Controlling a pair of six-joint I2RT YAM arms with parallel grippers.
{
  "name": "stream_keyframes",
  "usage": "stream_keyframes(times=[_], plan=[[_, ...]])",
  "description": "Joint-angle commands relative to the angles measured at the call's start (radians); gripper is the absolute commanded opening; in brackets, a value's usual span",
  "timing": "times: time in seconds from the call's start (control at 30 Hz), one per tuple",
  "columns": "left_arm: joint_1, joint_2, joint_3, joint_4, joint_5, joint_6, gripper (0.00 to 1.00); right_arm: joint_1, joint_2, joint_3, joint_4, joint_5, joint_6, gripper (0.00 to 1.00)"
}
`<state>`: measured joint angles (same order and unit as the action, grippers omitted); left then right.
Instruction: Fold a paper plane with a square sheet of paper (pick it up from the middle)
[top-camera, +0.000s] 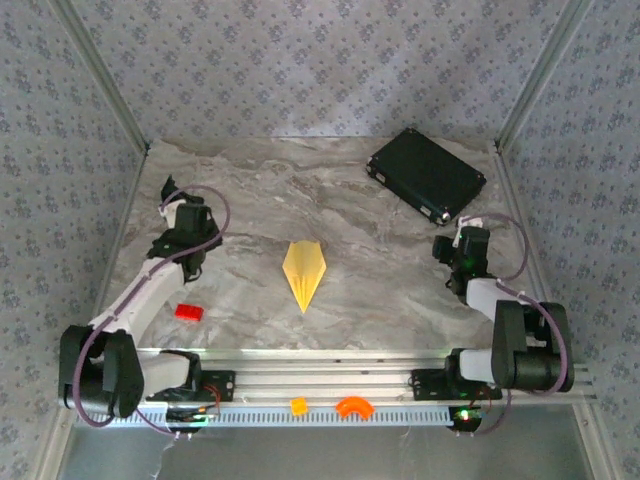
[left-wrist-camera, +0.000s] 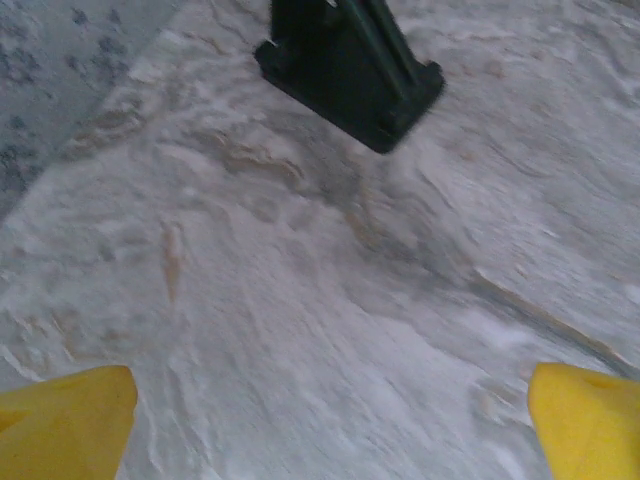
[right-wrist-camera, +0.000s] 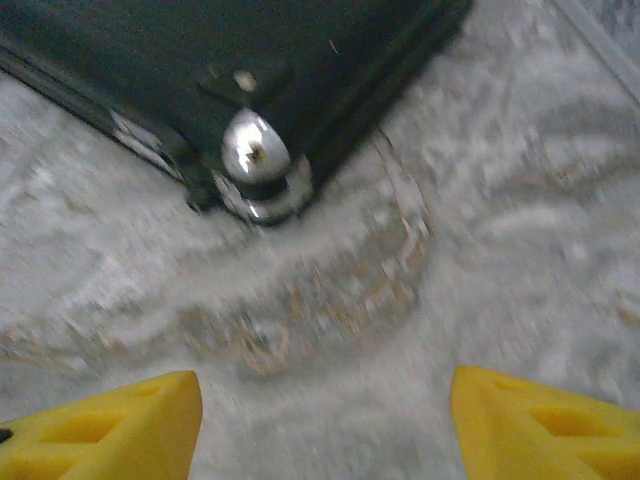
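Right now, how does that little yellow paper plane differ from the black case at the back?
The paper plane is pale yellow, while the black case is dark. The paper plane is a slim dart with its sharp point toward the near edge. The black case is a broad rectangle and clearly larger. The paper plane lies mid-table, and the black case sits toward the far right corner, turned at an angle. Both rest flat on the marbled table.

The tabletop (top-camera: 400, 285) was grey and white like marble. The yellow paper plane (top-camera: 305, 272) lay flat in the middle, its point toward the near edge. A black case (top-camera: 427, 175) sat far right. A small red block (top-camera: 188, 312) lay near left.
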<state>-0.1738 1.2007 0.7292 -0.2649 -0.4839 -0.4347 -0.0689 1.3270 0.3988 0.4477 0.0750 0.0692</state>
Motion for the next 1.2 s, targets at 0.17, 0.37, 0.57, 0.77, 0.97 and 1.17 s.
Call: stream_keyframes(times=[0.17, 0.37, 0.57, 0.77, 0.97, 1.17], plan=[[0.074, 0.088, -0.179, 0.466, 0.036, 0.309, 0.99, 0.023, 0.213, -0.042, 0.458, -0.166, -0.119, 0.69], [0.114, 0.171, -0.263, 0.781, 0.155, 0.34, 1.0, 0.021, 0.21, -0.012, 0.392, -0.104, -0.094, 0.99], [0.174, 0.308, -0.279, 0.991, 0.289, 0.367, 1.0, 0.023, 0.209, -0.014, 0.398, -0.096, -0.096, 0.99], [0.196, 0.333, -0.335, 1.113, 0.339, 0.359, 0.99, 0.027, 0.209, -0.014, 0.397, -0.094, -0.096, 0.99], [0.162, 0.336, -0.329, 1.105, 0.273, 0.381, 1.0, 0.026, 0.209, -0.014, 0.398, -0.092, -0.098, 0.99], [0.16, 0.333, -0.329, 1.106, 0.27, 0.38, 1.0, 0.027, 0.209, -0.014, 0.399, -0.088, -0.098, 0.99]])
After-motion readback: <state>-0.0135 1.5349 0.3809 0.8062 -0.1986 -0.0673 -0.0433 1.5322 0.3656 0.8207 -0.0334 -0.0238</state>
